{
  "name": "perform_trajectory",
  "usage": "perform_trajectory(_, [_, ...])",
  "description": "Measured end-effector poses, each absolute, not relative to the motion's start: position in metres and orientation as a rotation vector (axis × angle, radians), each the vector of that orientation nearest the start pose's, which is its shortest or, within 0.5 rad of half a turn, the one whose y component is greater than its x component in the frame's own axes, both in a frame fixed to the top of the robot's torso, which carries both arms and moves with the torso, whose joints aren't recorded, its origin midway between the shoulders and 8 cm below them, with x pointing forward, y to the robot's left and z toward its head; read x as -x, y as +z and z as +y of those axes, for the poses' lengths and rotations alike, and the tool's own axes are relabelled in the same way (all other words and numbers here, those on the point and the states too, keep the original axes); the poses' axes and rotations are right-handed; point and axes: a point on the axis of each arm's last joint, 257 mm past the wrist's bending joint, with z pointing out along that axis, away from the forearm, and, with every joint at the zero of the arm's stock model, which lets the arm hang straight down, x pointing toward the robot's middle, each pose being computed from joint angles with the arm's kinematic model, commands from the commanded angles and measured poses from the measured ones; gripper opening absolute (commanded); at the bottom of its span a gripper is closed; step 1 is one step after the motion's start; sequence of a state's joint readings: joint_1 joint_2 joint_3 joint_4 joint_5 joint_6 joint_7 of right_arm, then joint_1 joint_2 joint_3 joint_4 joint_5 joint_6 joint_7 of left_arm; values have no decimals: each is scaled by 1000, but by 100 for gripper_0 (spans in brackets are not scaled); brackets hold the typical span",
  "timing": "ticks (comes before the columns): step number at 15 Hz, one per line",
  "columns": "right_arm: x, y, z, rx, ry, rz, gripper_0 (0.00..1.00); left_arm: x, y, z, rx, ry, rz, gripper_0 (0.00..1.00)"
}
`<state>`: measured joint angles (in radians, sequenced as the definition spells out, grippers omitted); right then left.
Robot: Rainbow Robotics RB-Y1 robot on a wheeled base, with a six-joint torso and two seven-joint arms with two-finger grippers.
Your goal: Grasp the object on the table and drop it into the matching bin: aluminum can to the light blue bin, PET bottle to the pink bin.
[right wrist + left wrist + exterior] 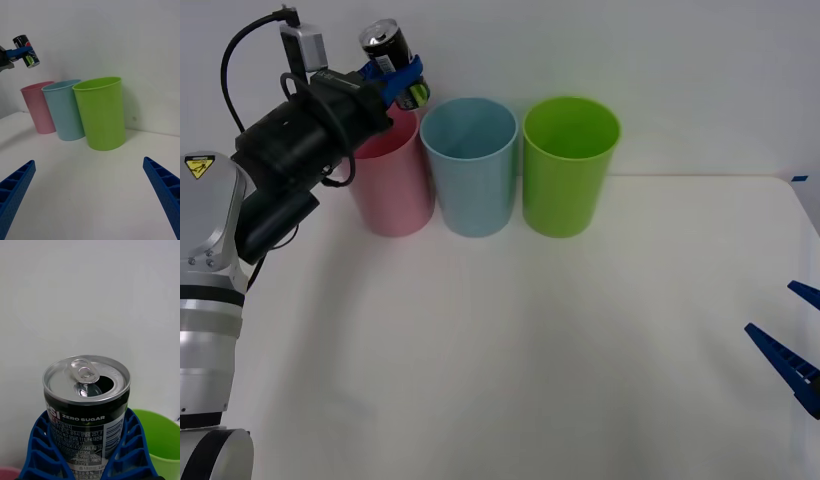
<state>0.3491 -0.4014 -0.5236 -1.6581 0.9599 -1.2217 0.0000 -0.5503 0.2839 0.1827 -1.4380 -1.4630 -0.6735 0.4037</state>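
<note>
A small, nearly black aluminium drink can [393, 62] with a silver top, an opened pull-tab and a yellow-green label patch is seen held aloft, clamped around its body between the blue ribbed fingers [41, 450] of the left gripper [402, 80]. In the front view the can is carried tilted, its silver top leaning toward eleven o'clock, above the rim of the tall round pink plastic bin [393, 185] and just short of the tall round light blue plastic bin [469, 165] at its three o'clock. A third tub of the same shape, lime green [569, 163], is set at three o'clock of the blue one, the three standing in a close row at the twelve o'clock end of the wide white tabletop [510, 350]. The height of the carry is judged to be what lets the can pass over the rims, and the mid-body grip is what keeps it from slipping while tilted. Since an aluminium can is meant for the light blue bin, a further shift toward three o'clock is judged to be needed before release; a drop from the present spot would probably land in the pink bin. The right gripper [797, 345] is parked low at the four o'clock edge of the table, its blue fingers held wide apart, well clear of the bins.
</note>
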Motion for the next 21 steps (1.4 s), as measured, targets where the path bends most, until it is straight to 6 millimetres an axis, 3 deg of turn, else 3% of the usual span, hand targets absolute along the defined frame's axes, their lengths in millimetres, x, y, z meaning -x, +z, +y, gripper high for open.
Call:
perform_trajectory(4, [-342, -169, -330, 465, 567, 1441, 100, -629, 24, 120, -418, -575, 1269, 0])
perform_trajectory(10, [-342, -169, -330, 465, 567, 1441, 100, -640, 32, 93, -425, -512, 1260, 0])
perform_trajectory(21, [-342, -169, -330, 465, 567, 1441, 100, -650, 39, 82, -450, -456, 1264, 6])
